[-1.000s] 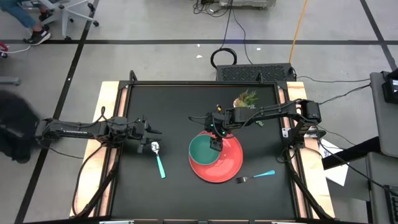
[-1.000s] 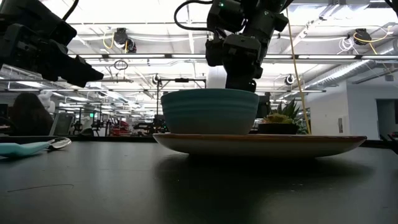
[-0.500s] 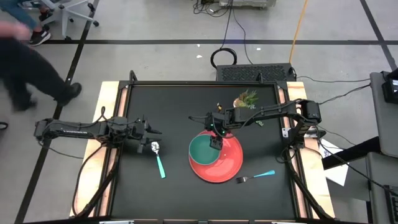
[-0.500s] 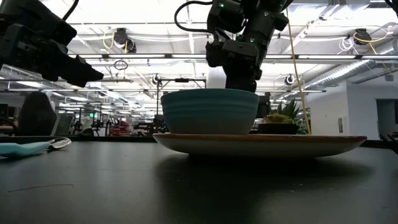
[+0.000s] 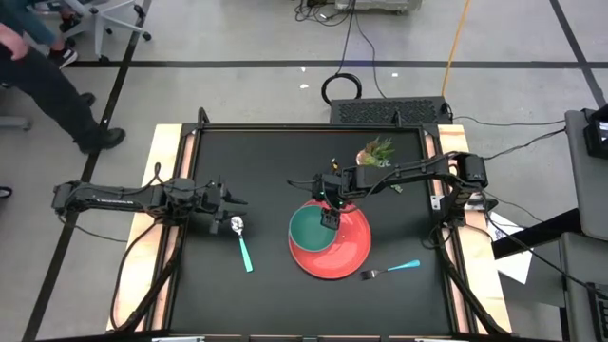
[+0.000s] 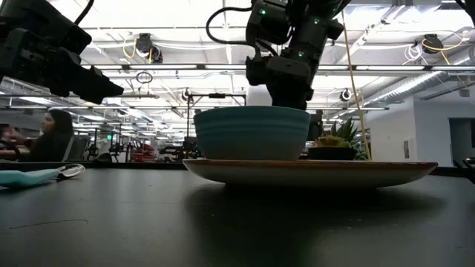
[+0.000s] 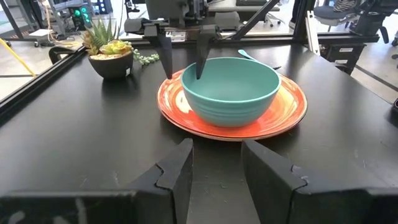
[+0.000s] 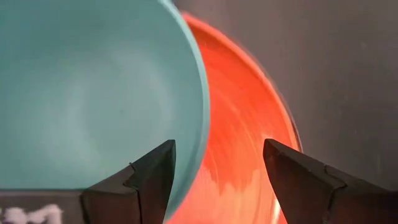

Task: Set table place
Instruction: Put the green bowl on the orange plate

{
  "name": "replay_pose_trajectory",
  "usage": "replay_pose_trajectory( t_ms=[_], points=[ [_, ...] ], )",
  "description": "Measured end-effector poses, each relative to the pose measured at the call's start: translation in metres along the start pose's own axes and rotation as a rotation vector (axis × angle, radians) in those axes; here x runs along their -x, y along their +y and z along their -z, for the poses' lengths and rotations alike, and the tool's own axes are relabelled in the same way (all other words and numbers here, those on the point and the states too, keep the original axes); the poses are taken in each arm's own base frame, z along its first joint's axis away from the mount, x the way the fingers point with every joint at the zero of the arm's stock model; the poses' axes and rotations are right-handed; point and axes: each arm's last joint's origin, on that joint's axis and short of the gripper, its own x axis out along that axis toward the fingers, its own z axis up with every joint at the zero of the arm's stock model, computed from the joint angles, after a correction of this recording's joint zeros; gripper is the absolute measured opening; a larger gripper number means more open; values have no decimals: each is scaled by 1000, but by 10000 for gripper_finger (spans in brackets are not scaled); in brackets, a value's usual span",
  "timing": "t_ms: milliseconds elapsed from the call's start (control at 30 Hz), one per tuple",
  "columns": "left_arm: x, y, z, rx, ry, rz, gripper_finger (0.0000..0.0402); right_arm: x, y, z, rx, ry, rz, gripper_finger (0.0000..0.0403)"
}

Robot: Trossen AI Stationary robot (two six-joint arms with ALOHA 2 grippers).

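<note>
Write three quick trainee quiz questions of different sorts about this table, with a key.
1. True or false: the teal bowl sits on the red plate.
2. Which claw straddles the bowl's rim? A) left claw B) right claw
3. Fill in: the spoon lies on the table near the ____ claw, the fork beside the plate.

Key: 1 true; 2 B; 3 left.

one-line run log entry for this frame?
bowl on plate | right gripper open astride bowl rim | left gripper open, empty, by spoon | fork untouched
</note>
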Motion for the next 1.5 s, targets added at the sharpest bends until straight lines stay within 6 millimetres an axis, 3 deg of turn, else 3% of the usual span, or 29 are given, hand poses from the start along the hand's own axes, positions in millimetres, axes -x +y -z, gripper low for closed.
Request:
replay_pose_trajectory(
  t_ms=[567, 1000, 1300, 1500],
  points=[
    [0, 0, 1, -3, 11, 1, 143, -11, 0, -1, 15, 11, 0, 221],
    [0, 0, 1, -9, 15, 1, 143, -11, 0, -1, 17, 4, -7, 111],
    [0, 0, 1, -8, 15, 1, 143, -11, 0, -1, 18, 5, -7, 13],
    [0, 0, 1, -7, 15, 1, 143, -10, 1, 1, 18, 28, -7, 10]
  ],
)
